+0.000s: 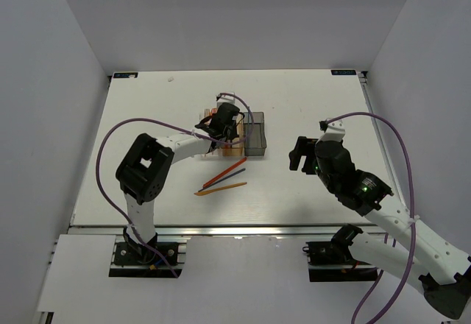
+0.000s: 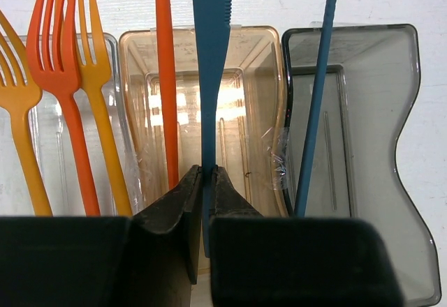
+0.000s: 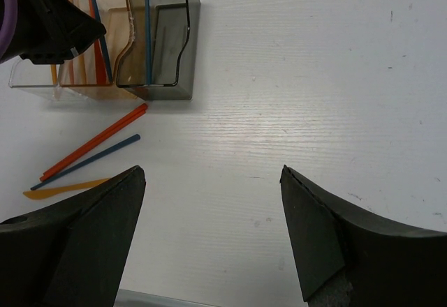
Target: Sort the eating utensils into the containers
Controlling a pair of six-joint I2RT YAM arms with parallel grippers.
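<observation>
My left gripper (image 2: pixel 207 174) is shut on a dark blue knife (image 2: pixel 210 35), held blade-up over the tan bin (image 2: pixel 258 77), the middle of three. The clear bin (image 2: pixel 119 132) on the left holds orange forks (image 2: pixel 59 49). An orange utensil (image 2: pixel 164 77) stands in the tan bin. The dark grey bin (image 2: pixel 377 132) on the right holds a thin blue utensil (image 2: pixel 318 91). In the top view the left gripper (image 1: pixel 221 121) is over the bins (image 1: pixel 255 138). My right gripper (image 3: pixel 213 209) is open and empty, right of the bins above bare table.
Three loose utensils lie on the table in front of the bins: an orange-red one (image 3: pixel 94 143), a thin blue one (image 3: pixel 87 160) and an orange knife (image 3: pixel 66 188). They show in the top view (image 1: pixel 221 188) between the arms. White walls surround the table.
</observation>
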